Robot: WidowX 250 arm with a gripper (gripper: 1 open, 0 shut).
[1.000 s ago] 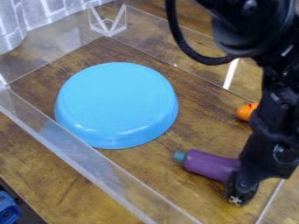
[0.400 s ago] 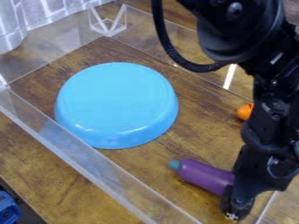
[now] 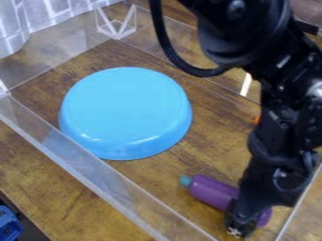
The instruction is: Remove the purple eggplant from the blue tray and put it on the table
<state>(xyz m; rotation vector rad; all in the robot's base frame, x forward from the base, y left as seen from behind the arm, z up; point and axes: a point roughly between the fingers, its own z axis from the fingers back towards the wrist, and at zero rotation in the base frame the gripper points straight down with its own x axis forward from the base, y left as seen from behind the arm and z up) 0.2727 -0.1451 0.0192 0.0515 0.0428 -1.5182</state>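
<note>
The purple eggplant (image 3: pixel 212 191) lies low over the table (image 3: pixel 151 179) at the front right, with its teal stem cap pointing left. It is outside the blue tray (image 3: pixel 126 111), which sits mid-left with nothing in it. My gripper (image 3: pixel 242 222) comes down from the black arm and is shut on the eggplant's right end. Part of that end shows to the right of the gripper. I cannot tell whether the eggplant touches the wood.
Clear acrylic walls (image 3: pixel 113 193) border the table along the front and left, and the eggplant is close to the front wall. A clear stand (image 3: pixel 116 21) is at the back. The bulky arm (image 3: pixel 283 104) covers the right side.
The gripper and the eggplant have moved together toward the front edge and slightly left. The arm now hides the orange carrot at the right. The tray has not moved.
</note>
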